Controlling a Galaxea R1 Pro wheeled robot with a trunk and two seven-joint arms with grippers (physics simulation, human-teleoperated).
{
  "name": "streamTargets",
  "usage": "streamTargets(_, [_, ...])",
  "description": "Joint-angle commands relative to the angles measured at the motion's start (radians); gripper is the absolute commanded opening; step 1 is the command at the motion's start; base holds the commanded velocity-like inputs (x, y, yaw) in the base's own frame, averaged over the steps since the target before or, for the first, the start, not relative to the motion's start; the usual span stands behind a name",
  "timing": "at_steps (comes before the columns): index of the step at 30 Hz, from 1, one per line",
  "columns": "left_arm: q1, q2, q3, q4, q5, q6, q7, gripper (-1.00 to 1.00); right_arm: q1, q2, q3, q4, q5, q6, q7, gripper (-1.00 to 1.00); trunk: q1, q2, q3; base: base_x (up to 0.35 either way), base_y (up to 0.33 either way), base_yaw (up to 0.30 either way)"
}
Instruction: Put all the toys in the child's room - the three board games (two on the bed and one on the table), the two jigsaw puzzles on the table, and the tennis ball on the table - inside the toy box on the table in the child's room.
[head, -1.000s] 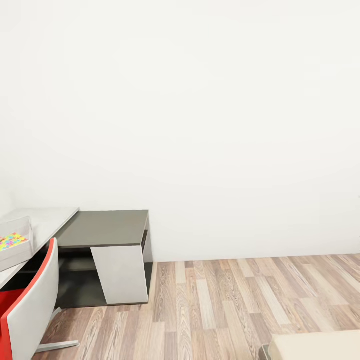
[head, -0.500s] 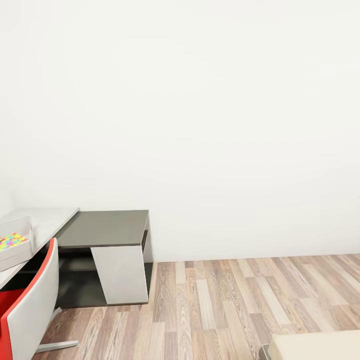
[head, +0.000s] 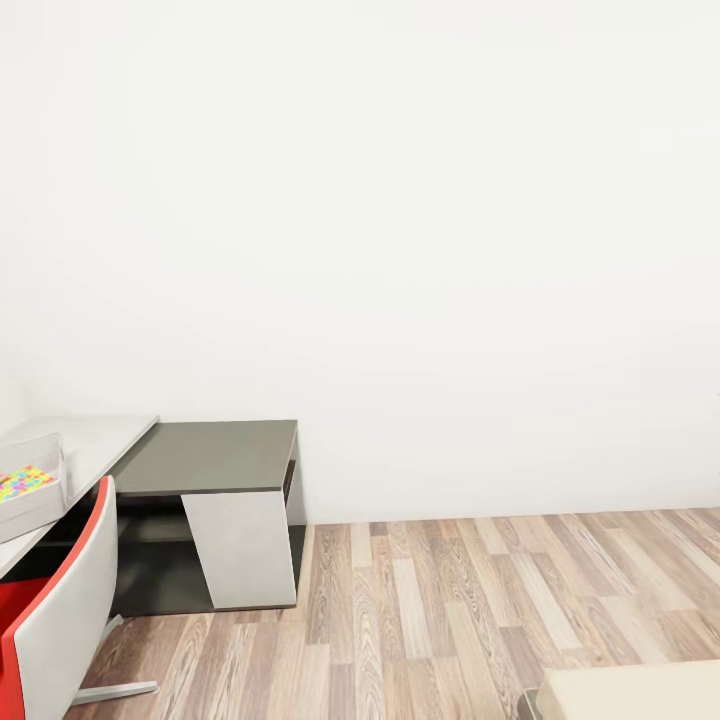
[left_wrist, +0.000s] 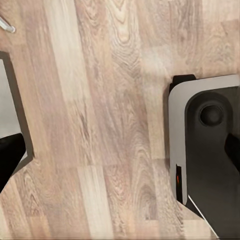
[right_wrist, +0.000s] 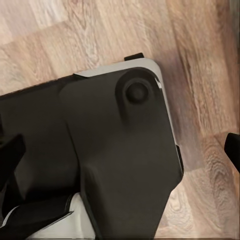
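A white wall (head: 400, 200) takes up most of my head view, with wood-plank floor (head: 480, 620) below it. At the far left stands the table (head: 215, 455): its dark wing juts toward the open floor, and its light wing runs off the picture's left edge. On the light wing sits the toy box (head: 35, 495), with a multicoloured jigsaw puzzle (head: 25, 483) lying inside it. A red and white chair (head: 55, 610) stands just in front of that wing, close to my left side. A cream corner of the bed (head: 635, 692) pokes in at the lower right. Both my wrist cameras look straight down at floor planks and at my dark base (right_wrist: 115, 150); my fingertips barely show as dark slivers at the picture edges, wide apart with nothing between them, so both hands look open and empty. I judge this a driving step: I should turn toward the bed for the games, keeping clear of the chair, the dark wing's corner and the bed frame. The floor between them is broad and open.
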Motion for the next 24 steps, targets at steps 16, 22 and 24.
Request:
streamTargets(16, [0.018, -0.075, 0.018, -0.01, 0.001, -0.006, -0.004, 1.0, 0.022, -0.007, 0.003, -0.007, -0.012, -0.007, -0.009, 1.0, 0.0, -0.001, 0.0, 0.0, 0.0, 0.0])
streamTargets(22, [0.018, -0.143, 0.017, -0.01, 0.001, -0.005, -0.004, 1.0, 0.022, -0.007, 0.004, -0.008, -0.011, -0.006, -0.009, 1.0, 0.0, -0.001, 0.0, 0.0, 0.0, 0.0])
streamTargets(24, [0.018, -0.16, 0.016, -0.01, 0.001, -0.005, -0.004, 1.0, 0.022, -0.007, 0.004, -0.006, -0.011, -0.006, -0.009, 1.0, 0.0, -0.001, 0.0, 0.0, 0.0, 0.0])
